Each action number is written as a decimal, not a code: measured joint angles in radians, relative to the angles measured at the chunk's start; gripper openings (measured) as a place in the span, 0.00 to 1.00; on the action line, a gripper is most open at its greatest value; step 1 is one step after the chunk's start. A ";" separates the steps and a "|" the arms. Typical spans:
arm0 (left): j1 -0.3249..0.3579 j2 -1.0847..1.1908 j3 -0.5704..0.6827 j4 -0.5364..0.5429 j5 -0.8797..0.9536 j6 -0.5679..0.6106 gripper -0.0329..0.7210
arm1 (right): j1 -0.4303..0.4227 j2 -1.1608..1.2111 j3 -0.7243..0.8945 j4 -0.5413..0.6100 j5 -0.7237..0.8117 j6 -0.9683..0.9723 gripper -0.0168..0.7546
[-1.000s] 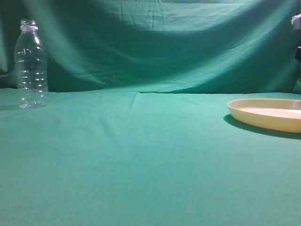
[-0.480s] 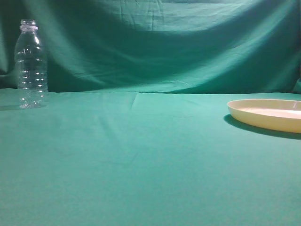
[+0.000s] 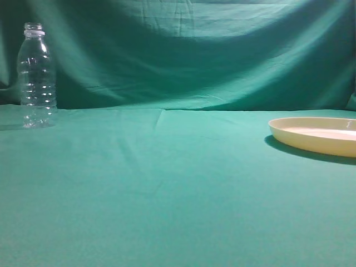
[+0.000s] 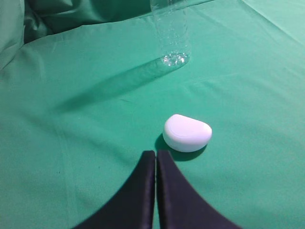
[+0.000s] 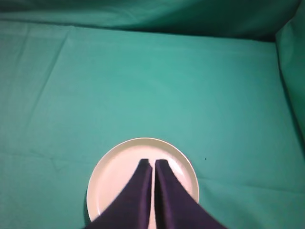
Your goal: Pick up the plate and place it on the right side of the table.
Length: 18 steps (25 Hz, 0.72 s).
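In the exterior view the tabletop (image 3: 167, 194) fills the near part, covered in teal-green cloth, and no arm shows there. The plate (image 3: 317, 134) lies flat at the right edge of this view, cut by the frame, with its shadow on the cloth at its left. Farther back at the left, a clear bottle (image 3: 37, 75) stands upright just before the green backdrop (image 3: 194, 50). In the right wrist view the right end effector (image 5: 153, 164) has its 2 dark fingers pressed together and holds nothing; it hangs above the plate (image 5: 119, 176). In the left wrist view the left end effector (image 4: 156, 153) is also closed and empty, with a small white rounded object (image 4: 187, 133) lying on the cloth just beyond its tips, and the bottle (image 4: 172, 40) farther on.
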<state>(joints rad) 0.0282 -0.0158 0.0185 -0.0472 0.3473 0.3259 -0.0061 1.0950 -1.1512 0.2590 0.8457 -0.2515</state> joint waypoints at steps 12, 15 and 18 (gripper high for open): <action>0.000 0.000 0.000 0.000 0.000 0.000 0.04 | 0.000 -0.572 0.421 0.078 -0.162 -0.168 0.02; 0.000 0.000 0.000 0.000 0.000 0.000 0.04 | 0.000 -0.707 0.484 0.083 -0.169 -0.174 0.02; 0.000 0.000 0.000 0.000 0.000 0.000 0.04 | 0.000 -0.806 0.511 0.101 -0.163 -0.174 0.02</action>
<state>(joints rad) 0.0282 -0.0158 0.0185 -0.0472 0.3473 0.3259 -0.0061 0.2890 -0.6406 0.3600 0.6832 -0.4255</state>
